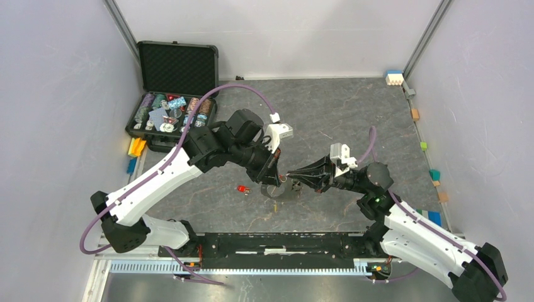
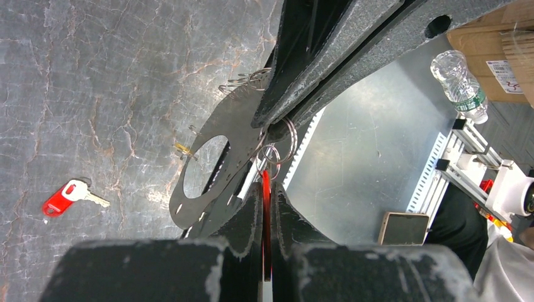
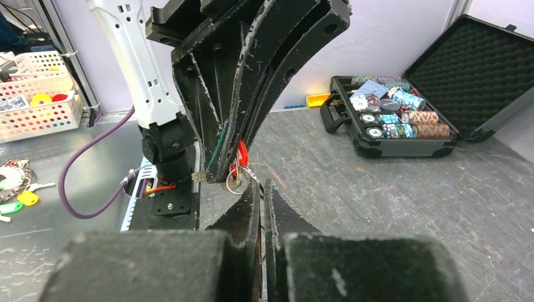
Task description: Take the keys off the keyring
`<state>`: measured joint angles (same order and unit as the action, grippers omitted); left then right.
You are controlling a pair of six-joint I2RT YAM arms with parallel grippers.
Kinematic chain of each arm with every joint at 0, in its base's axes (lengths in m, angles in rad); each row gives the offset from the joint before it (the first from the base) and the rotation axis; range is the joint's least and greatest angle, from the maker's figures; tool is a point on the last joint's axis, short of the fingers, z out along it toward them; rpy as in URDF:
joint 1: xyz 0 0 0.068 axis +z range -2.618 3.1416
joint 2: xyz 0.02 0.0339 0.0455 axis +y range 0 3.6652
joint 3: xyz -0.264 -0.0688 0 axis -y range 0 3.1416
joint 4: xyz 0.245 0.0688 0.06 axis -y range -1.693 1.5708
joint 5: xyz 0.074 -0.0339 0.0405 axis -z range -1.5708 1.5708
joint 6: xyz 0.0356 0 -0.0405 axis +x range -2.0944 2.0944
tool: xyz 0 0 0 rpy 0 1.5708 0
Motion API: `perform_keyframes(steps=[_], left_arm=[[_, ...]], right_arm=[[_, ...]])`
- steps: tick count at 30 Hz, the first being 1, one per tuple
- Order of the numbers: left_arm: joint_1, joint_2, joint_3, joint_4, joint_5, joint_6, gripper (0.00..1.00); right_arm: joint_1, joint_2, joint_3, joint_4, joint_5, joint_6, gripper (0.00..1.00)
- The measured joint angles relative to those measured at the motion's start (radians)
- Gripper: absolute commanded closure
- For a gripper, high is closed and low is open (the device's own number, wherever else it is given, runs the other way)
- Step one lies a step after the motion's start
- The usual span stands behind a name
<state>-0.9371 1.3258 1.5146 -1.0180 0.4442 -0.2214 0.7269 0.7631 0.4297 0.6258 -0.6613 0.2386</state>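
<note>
Above the bench [image 1: 352, 113] middle, the left end effector [image 2: 265, 192] pinches a red key [image 3: 242, 153] and the right end effector [image 3: 261, 187] pinches the keyring [image 2: 236, 119], so next they should pull apart to slip it off.

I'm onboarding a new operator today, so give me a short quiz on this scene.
1. True or false: a red key lies loose on the table, apart from the keyring.
2. What is the left tool shut on? A) a red-headed key B) a poker chip C) a purple cable
3. Fill in: the open black case stands at the table's far ____ corner.
Key: 1 true; 2 A; 3 left.
</note>
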Motion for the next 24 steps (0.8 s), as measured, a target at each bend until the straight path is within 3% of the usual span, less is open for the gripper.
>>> perform_keyframes(steps=[24], left_arm=[[0.000, -0.017, 0.000, -0.001, -0.046, 0.008, 0.98]], right_arm=[[0.000, -0.031, -0.002, -0.009, -0.013, -0.016, 1.00]])
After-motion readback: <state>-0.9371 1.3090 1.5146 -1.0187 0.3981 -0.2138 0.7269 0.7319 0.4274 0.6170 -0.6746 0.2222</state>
